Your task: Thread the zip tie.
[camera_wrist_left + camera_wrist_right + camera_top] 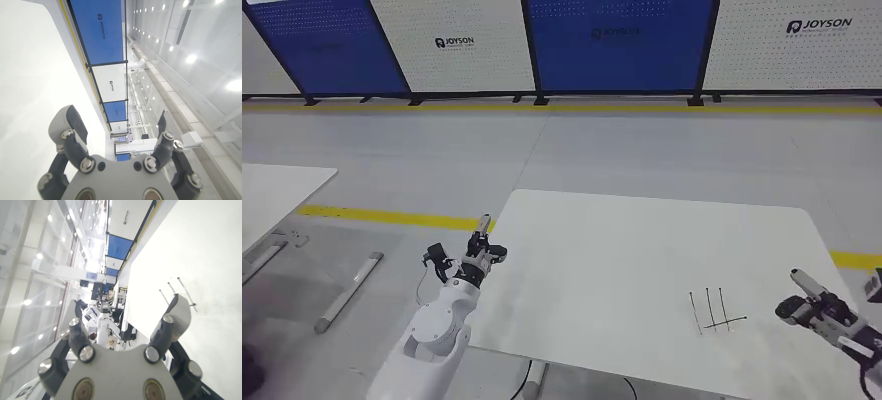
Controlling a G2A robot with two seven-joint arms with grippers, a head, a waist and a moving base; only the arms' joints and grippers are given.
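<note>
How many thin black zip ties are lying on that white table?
4: three black zip ties side by side, a fourth lying across their near ends, beside the right claw.

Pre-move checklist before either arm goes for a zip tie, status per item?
1. Left gripper open, empty: ok.
2. Right gripper open, empty: ok.
3. Zip ties lying on the table: ok.
4. One tie apart for a clean pick: not ok, one crosses the others.
5. An arm near the ties: ok, right gripper beside them; left at the opposite table edge.
6. Tie-head slot orientation: cannot tell.
</note>
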